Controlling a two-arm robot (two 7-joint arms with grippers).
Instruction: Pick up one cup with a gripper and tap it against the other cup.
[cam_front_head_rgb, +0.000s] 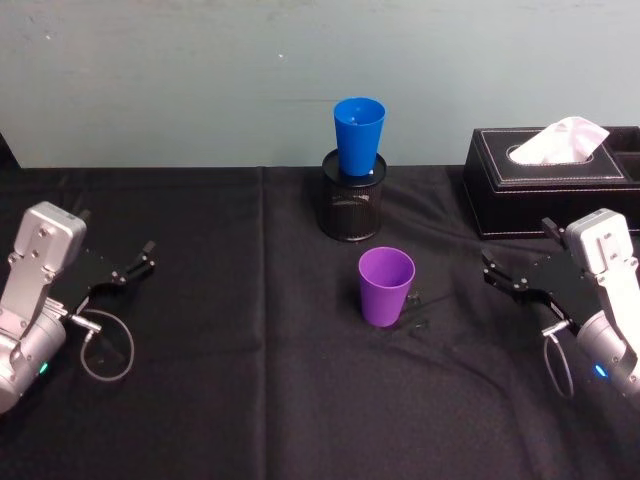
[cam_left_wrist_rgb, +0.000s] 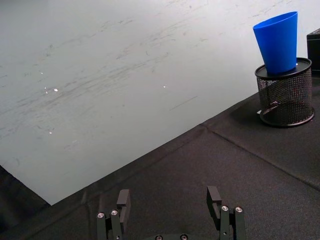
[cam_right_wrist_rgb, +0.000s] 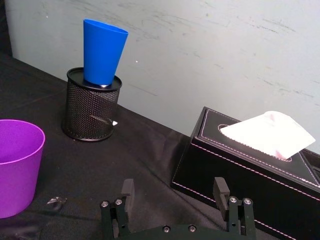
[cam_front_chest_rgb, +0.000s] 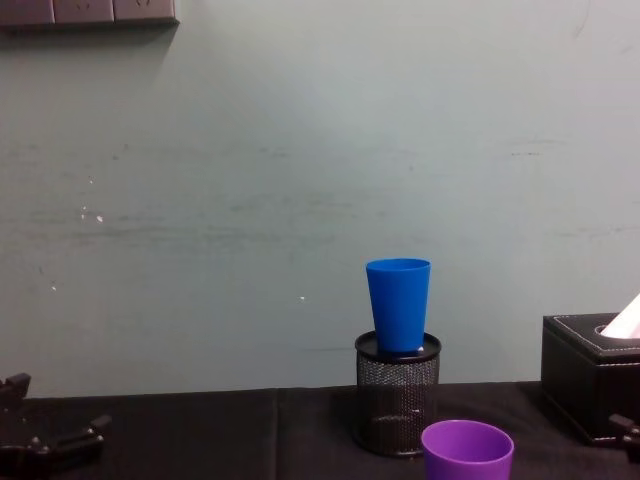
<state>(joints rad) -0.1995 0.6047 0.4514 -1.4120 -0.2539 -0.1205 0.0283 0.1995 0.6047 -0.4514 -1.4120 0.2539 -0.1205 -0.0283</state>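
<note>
The purple cup (cam_front_head_rgb: 386, 285) and bright blue cup (cam_front_head_rgb: 358, 135) are plain. The holder (cam_front_head_rgb: 352, 210) is black fine mesh; the tissue box (cam_front_head_rgb: 550, 195) black with white stitching, its tissue (cam_front_head_rgb: 562, 140) white. The tabletop (cam_front_head_rgb: 220, 330) is black, the wall (cam_front_head_rgb: 200, 70) pale grey-green.

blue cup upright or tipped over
Upright, mouth up: the blue cup stands with its narrow base resting on the top of the black mesh holder. Its rim looks level in the chest view.

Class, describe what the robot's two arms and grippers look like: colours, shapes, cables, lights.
The left arm and right arm are silver-grey with boxy wrist housings, a small bluish light and a looped grey cable each. The left gripper and right gripper are flat, black, with two slim fingers.
</note>
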